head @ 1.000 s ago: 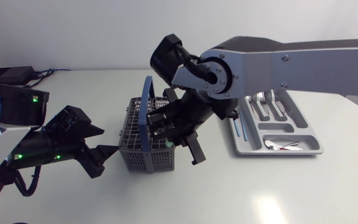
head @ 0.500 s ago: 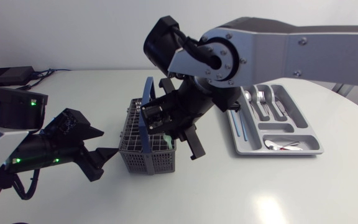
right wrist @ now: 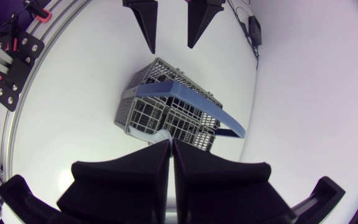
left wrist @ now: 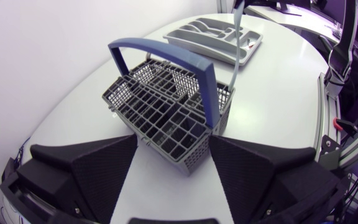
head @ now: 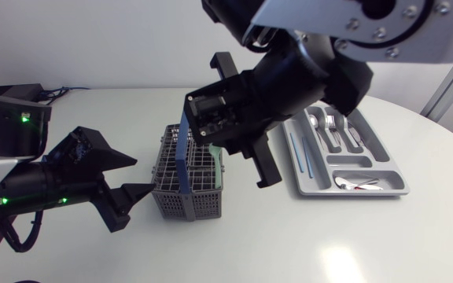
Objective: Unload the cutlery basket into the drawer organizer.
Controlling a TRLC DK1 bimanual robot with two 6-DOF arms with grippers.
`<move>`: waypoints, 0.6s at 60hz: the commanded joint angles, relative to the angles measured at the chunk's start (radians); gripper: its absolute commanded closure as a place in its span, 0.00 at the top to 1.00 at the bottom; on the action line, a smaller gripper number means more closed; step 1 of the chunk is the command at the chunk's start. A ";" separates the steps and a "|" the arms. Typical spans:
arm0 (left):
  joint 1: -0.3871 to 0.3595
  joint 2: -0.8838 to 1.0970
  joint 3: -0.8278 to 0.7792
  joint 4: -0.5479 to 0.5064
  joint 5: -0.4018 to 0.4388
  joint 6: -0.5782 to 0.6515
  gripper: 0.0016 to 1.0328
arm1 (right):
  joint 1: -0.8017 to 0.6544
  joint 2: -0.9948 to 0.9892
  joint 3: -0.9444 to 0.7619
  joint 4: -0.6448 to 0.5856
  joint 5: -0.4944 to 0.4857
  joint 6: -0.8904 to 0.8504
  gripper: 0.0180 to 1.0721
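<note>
Right pincer [right wrist: 170,143] with pale-green utensil [left wrist: 237,37] above basket [head: 187,206]

Basket [head: 187,177]: grey plastic mesh, matt, and its handle [head: 181,149] was smooth blue plastic. To the basket's right, the organizer [head: 386,174] was pale grey moulded plastic with a soft sheen, and the cutlery [head: 330,126] in it gleamed like polished metal. Under the basket, the table [head: 305,244] was smooth, white, faintly glossy. Beside the basket, the left gripper [head: 138,179] looked matt black. Above it the right gripper [right wrist: 169,142] was the same, pinching a pale green strip [left wrist: 237,37], seemingly plastic.
</note>
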 commanded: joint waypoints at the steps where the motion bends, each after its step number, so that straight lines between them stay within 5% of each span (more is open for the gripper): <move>1: -0.022 -0.011 0.038 -0.011 -0.016 -0.010 0.78 | 0.015 -0.046 0.014 -0.032 0.018 0.005 0.06; 36: -0.051 0.000 0.028 -0.005 -0.029 -0.016 0.78 | -0.094 -0.308 -0.124 -0.211 0.124 -0.135 0.06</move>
